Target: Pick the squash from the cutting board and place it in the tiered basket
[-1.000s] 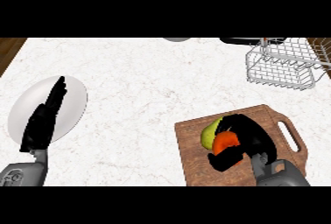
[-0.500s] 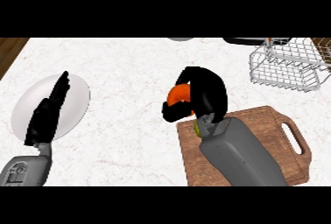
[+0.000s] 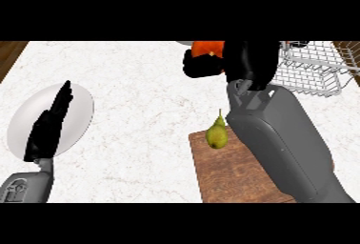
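Now we are carrying the round orange squash point(image 3: 207, 50), our black right hand point(image 3: 249, 59) curled around it, off the brown wooden cutting board point(image 3: 225, 176) to just left of the white wire tiered basket point(image 3: 316, 66), leaving only the placing, our left hand point(image 3: 49, 124) resting flat-fingered far left.

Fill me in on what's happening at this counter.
The robot's right hand is curled round the orange squash and holds it above the counter, just left of the wire tiered basket; the squash is not yet in the basket. A yellow-green pear lies on the wooden cutting board. The left hand rests open over the white plate at the left.
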`<action>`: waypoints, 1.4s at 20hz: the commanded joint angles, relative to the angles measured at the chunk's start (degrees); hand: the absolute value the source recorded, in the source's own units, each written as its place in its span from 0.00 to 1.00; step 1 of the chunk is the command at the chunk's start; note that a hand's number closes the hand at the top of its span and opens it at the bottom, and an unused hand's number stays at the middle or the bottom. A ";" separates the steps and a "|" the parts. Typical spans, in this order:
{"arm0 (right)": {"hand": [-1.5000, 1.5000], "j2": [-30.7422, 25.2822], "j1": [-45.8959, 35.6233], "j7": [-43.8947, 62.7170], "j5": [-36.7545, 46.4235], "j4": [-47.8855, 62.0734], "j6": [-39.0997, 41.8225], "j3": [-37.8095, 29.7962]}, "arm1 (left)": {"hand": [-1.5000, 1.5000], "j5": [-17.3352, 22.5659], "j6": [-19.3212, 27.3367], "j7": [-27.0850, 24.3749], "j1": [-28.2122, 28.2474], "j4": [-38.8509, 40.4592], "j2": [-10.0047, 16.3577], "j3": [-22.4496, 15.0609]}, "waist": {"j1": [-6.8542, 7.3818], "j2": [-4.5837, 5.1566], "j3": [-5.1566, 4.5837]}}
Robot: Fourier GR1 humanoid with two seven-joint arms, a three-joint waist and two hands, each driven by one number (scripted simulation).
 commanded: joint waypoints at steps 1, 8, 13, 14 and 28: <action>1.00 -4.20 -6.89 0.82 3.22 4.42 5.00 -2.82 | 0.50 -0.95 0.57 1.59 -2.50 1.49 -1.03 -0.64 | -0.27 0.10 0.00; 1.00 -7.90 -6.41 -5.79 -4.51 3.68 9.14 -11.85 | 0.50 -0.18 -0.34 -0.57 0.98 -0.23 -1.22 0.64 | -0.32 0.08 0.04; 1.00 -11.94 -8.94 -15.44 -4.65 14.09 8.18 -14.19 | 0.50 -0.83 -0.59 5.78 -0.04 -5.90 -0.82 0.13 | 0.27 0.12 0.06; 1.00 -13.48 -12.04 -15.03 -5.11 14.78 11.52 -14.95 | 0.50 -0.32 -2.22 2.85 0.21 -2.32 -0.04 0.64 | 0.12 0.14 0.03; 1.00 -25.35 -13.42 -28.22 8.51 39.35 4.40 -13.73 | 0.50 -1.33 -1.31 -1.32 -2.22 2.96 -1.36 1.42 | 0.55 0.52 0.01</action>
